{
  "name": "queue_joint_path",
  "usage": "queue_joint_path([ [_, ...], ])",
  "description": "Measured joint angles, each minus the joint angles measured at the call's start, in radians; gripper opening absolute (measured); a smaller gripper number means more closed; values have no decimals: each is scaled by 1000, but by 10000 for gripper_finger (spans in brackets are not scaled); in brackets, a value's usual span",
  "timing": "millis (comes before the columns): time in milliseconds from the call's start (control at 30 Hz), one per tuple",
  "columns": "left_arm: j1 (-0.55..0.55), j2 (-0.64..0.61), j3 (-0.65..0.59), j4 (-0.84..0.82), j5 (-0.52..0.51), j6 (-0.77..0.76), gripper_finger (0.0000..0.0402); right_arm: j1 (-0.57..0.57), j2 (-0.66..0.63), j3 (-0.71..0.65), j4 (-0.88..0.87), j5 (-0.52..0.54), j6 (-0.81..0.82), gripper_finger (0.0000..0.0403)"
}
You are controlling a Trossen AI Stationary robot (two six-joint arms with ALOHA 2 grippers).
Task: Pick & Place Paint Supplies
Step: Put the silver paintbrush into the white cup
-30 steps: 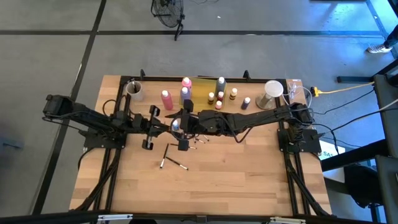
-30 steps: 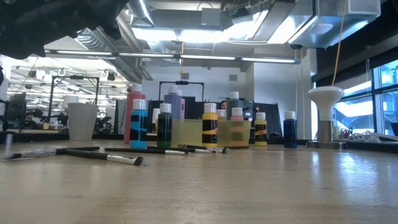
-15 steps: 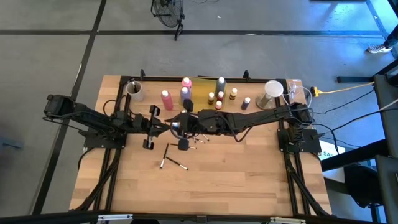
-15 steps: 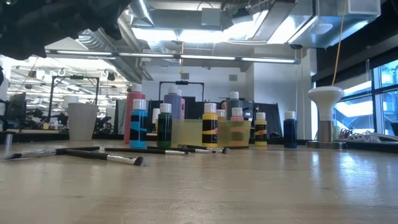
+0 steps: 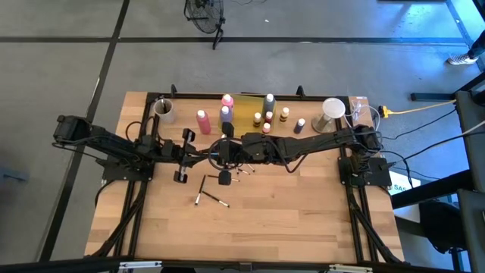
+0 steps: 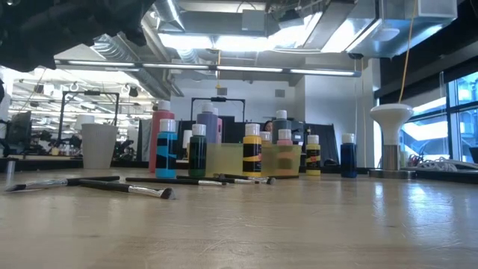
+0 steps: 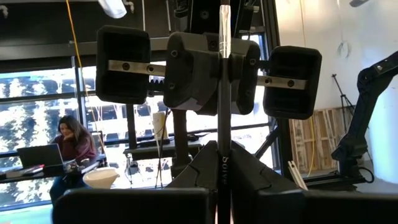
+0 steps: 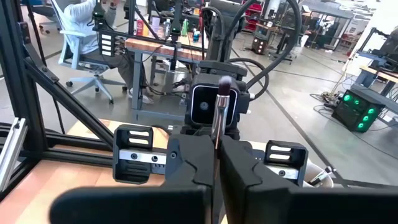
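A thin dark brush [image 7: 224, 118] with a silver ferrule and dark bristles [image 8: 222, 86] stands upright above the table's middle, between my two grippers. My left gripper [image 5: 217, 154] and my right gripper [image 5: 232, 150] face each other there, both shut on it. Tall pink [image 5: 202, 120], purple [image 5: 225, 114] and grey [image 5: 269, 102] bottles and small white-capped bottles [image 5: 267, 123] stand on their bases along the far edge. More brushes [image 5: 212, 199] lie flat on the wood. My left gripper pinches the brush's dark handle [image 7: 224, 163] between its two fingers, coming from the table's left and slanting slightly upward, across the brush. The brush rises above the fingers, clear of the table. My right gripper pinches the brush just below its silver ferrule [image 8: 216, 142] between its two fingers, coming about level from the table's right, across the brush. The bristle end sticks up above the fingers.
A translucent yellow tray [image 5: 246, 106] sits among the bottles at the back. A pale cup [image 5: 163, 108] stands far left and an upturned one [image 5: 331, 114] far right. Cables and clutter lie at the far right corner [image 5: 364, 114]. Bare wood [image 5: 288, 220] spreads toward the near edge.
My right gripper has shut on the brush that my left gripper holds. Both arms have kept their places, and the brush has stayed upright between them.
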Motion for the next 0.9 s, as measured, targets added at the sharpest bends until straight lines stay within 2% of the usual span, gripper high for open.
queue_joint_path([
  [167,0,0,0,-1,-2,5,10,0,0,0,0,0,0,13],
  [533,0,0,0,-5,-3,13,10,-1,0,0,4,0,-2,82],
  [900,0,0,0,-5,-7,13,10,-2,0,0,19,-4,-2,88],
])
